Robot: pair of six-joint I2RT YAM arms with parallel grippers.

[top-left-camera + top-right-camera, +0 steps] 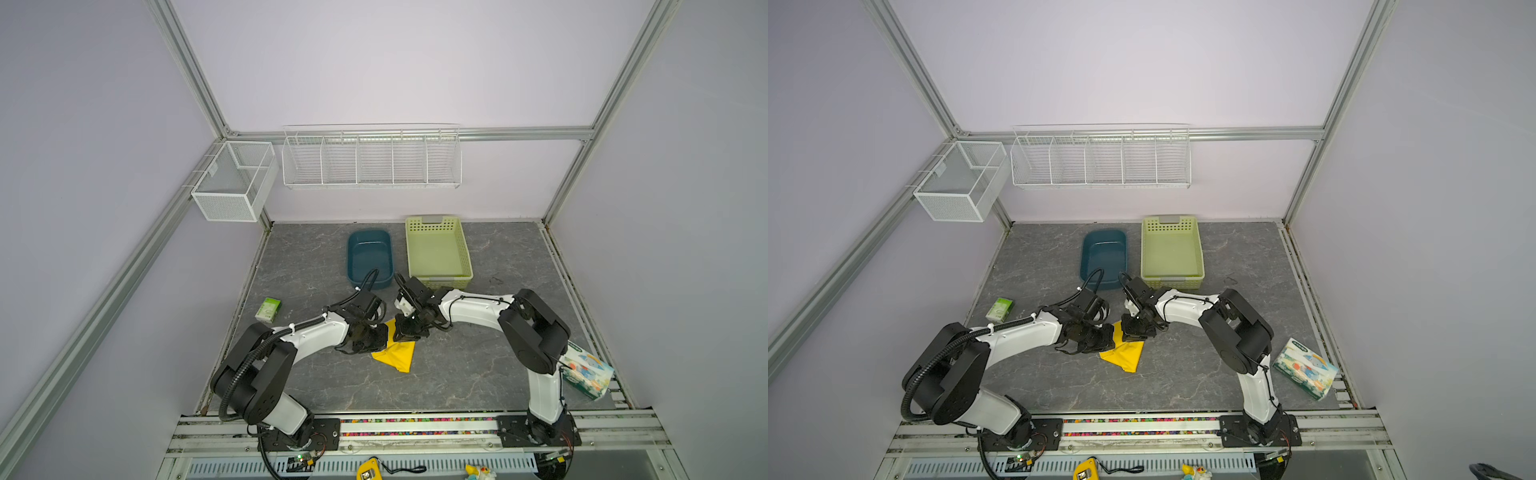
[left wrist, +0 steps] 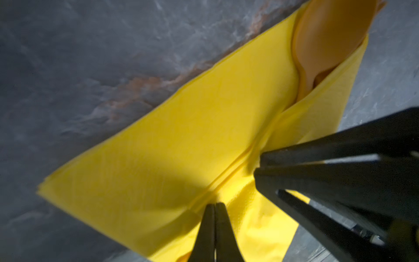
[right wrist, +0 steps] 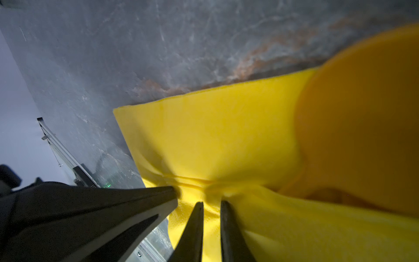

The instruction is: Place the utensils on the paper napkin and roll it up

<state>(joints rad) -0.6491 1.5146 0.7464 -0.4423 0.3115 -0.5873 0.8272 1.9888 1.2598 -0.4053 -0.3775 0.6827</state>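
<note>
Both grippers are down on the folded napkin (image 1: 397, 357), mid-table (image 1: 457, 374).

The napkin lies folded over into a rough triangle, nearer the front than the blue tub (image 1: 368, 262) and the green basket (image 1: 436, 249). The left gripper (image 2: 214, 205) touches it from the left with its fingers pressed fully together and the tips on the raised crease; I can't tell whether paper is caught between them. The right gripper (image 3: 212, 204) comes in from the right, just beside the left one on the same crease. It is closed to a narrow slit with yellow paper in the gap, and the wrinkles bunch at its tips, so it has the fold pinched. The spoon (image 2: 328, 40) lies inside the fold with its orange bowl sticking out of the open end, past both sets of tips. Another orange bit shows under it, but the wrap hides the rest.
</note>
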